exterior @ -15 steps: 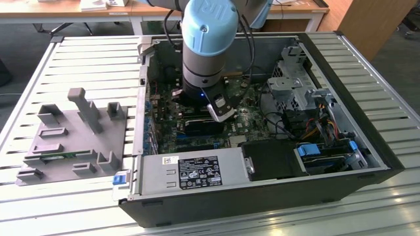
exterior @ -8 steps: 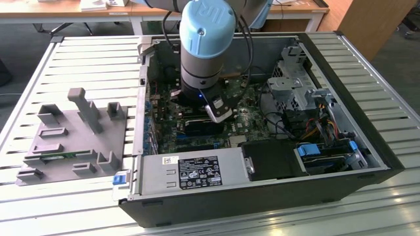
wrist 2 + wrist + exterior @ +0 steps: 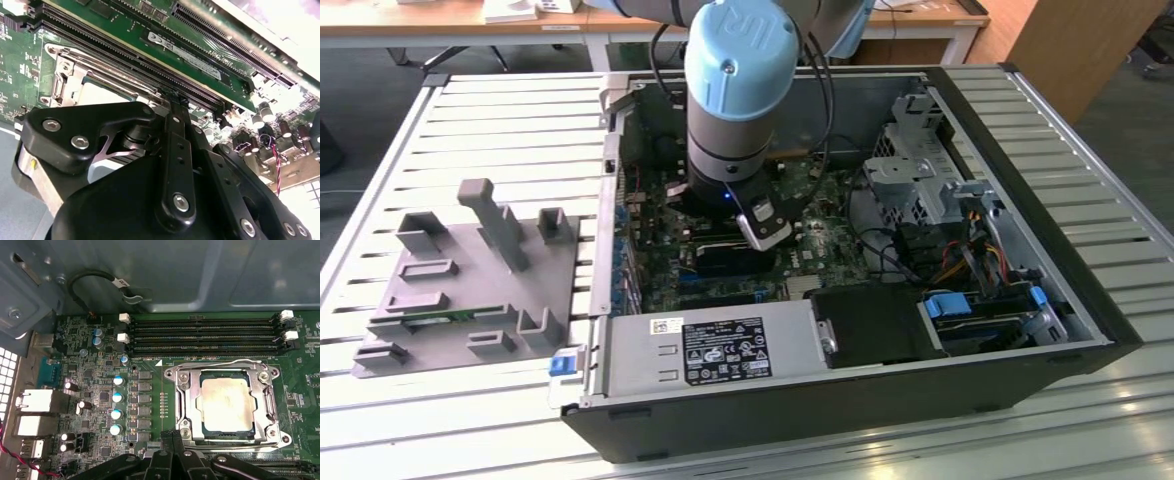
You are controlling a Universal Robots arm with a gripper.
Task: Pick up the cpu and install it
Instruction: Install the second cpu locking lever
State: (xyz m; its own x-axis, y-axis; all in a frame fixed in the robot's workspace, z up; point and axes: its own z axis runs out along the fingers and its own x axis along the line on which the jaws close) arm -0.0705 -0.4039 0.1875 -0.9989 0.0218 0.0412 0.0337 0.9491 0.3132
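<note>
Reaching down into the open case, the arm hangs over the motherboard, its gripper just beside the socket. The cpu lies flat in the socket, silver top up, inside the metal frame. The fingers are pressed together and hold nothing, their tips near the socket's edge. Four empty memory slots run alongside the socket. On the counter, a grey fixture sits at the exterior view's left.
</note>
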